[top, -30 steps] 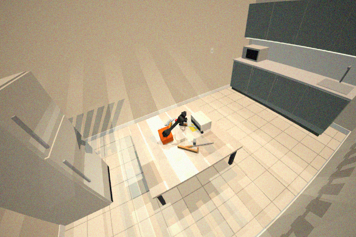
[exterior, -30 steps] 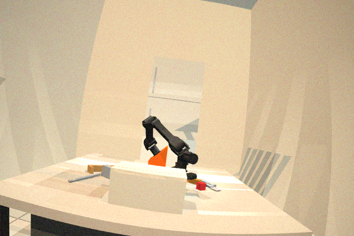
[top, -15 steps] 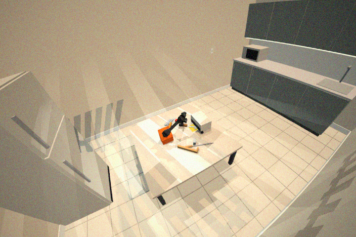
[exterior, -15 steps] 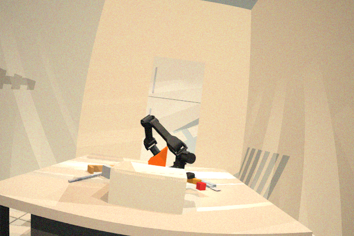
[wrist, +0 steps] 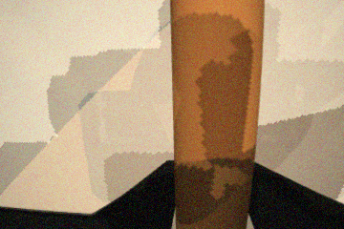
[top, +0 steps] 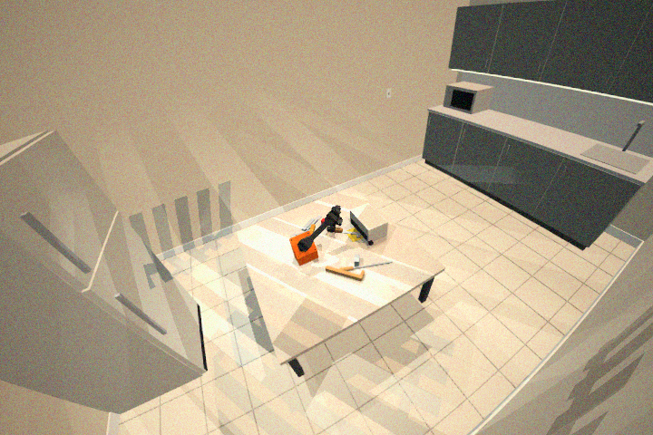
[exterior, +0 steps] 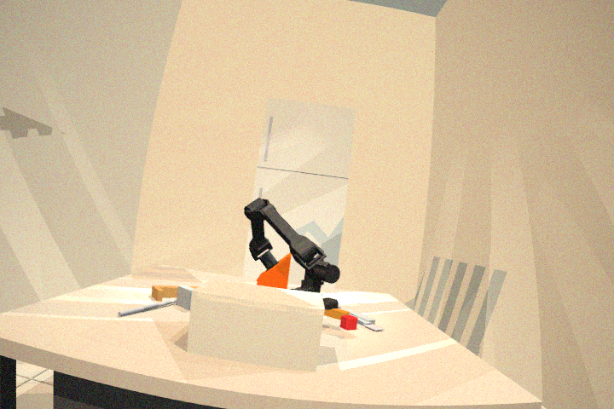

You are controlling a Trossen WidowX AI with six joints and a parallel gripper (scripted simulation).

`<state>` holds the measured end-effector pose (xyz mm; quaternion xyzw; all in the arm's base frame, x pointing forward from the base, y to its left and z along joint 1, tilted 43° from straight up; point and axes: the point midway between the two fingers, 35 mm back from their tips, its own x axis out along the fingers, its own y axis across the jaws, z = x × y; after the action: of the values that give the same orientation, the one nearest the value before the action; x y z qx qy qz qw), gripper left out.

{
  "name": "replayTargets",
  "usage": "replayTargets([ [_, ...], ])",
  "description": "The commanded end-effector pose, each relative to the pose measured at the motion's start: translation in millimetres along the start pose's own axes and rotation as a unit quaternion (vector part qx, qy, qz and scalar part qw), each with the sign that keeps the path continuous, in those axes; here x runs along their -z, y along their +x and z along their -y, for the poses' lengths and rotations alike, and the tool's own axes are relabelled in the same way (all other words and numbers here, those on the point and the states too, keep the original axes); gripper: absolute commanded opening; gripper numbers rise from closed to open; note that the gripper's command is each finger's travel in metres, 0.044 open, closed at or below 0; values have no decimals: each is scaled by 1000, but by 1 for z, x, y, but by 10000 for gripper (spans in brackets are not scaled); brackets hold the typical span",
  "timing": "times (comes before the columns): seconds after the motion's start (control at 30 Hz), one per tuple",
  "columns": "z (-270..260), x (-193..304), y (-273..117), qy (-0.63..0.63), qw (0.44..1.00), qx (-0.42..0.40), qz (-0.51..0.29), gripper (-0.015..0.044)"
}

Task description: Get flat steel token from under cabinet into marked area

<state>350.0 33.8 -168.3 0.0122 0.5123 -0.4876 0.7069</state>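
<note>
The pale cabinet (top: 377,232) (exterior: 254,327) stands on the table, its dark slotted front facing the arm in the top view. The yellow marked area (top: 355,237) lies in front of it. My gripper (wrist: 207,169) (top: 333,228) is shut on an orange-brown tool handle (wrist: 213,95) (top: 338,230). A thin pale shaft runs from that handle over the marked area towards the cabinet front. Whether its tip is under the cabinet is too small to tell. In the exterior view the cabinet hides the tool. I cannot make out the steel token in any view.
A wooden bar with a bent end (top: 344,273), a grey rod (top: 375,265) (exterior: 146,308) and a grey block (top: 356,261) (exterior: 184,297) lie to one side. On the other side are a red cube (exterior: 348,322) and an orange-handled tool (exterior: 337,313) with grey prongs. The arm stands on an orange plinth (top: 307,256).
</note>
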Motion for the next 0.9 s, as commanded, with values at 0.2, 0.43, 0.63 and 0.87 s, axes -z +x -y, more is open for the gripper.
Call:
replayTargets([
  [0.2,0,26,1,-4,1000,2,0,0],
  [0.43,-1,42,0,-4,1000,1,0,0],
  [0.63,-2,54,0,-4,1000,1,0,0],
  [0.87,-3,69,0,-4,1000,1,-1,0],
])
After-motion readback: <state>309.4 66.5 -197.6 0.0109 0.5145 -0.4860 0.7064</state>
